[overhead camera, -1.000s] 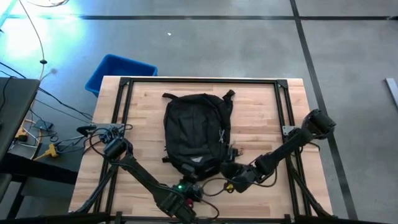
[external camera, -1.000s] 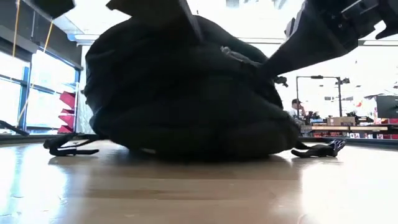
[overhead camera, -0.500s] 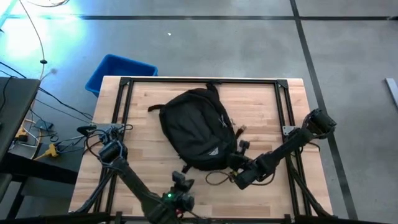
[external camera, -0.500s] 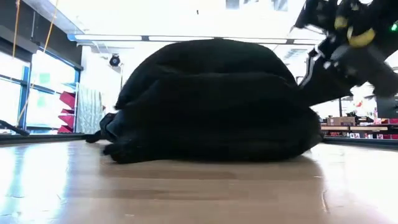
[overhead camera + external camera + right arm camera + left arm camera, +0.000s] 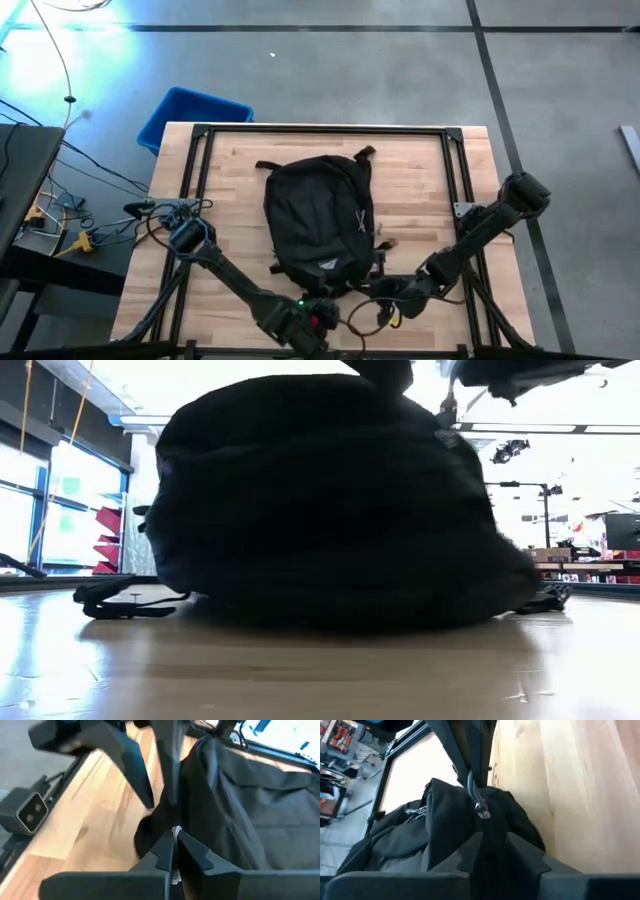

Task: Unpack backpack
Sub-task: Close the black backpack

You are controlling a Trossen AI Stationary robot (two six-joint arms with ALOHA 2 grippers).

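From directly overhead, the backpack (image 5: 318,225) lies flat at the middle of the wooden table (image 5: 420,175), its straps toward the far edge and its base at the near one, where both arms meet. The left gripper (image 5: 322,312) sits at the pack's near edge beside a green indicator light; the right gripper (image 5: 385,292) reaches in just alongside it. A blue bin (image 5: 190,115) stands on the floor off the table's far left corner, and cables (image 5: 70,215) trail beside the left edge

At table-top height, the backpack (image 5: 330,510) fills most of the picture as a dark mound resting on the table (image 5: 300,670), a strap (image 5: 120,603) trailing flat from its side

On the left wrist camera, the left gripper (image 5: 492,855) has its fingers partly parted around a black fabric strap of the backpack (image 5: 400,840); a grip cannot be confirmed. A zipper pull (image 5: 481,810) hangs just ahead

On the right wrist camera, the right gripper (image 5: 175,851) is pinched closed on a light zipper cord (image 5: 175,832) at the backpack (image 5: 260,805)
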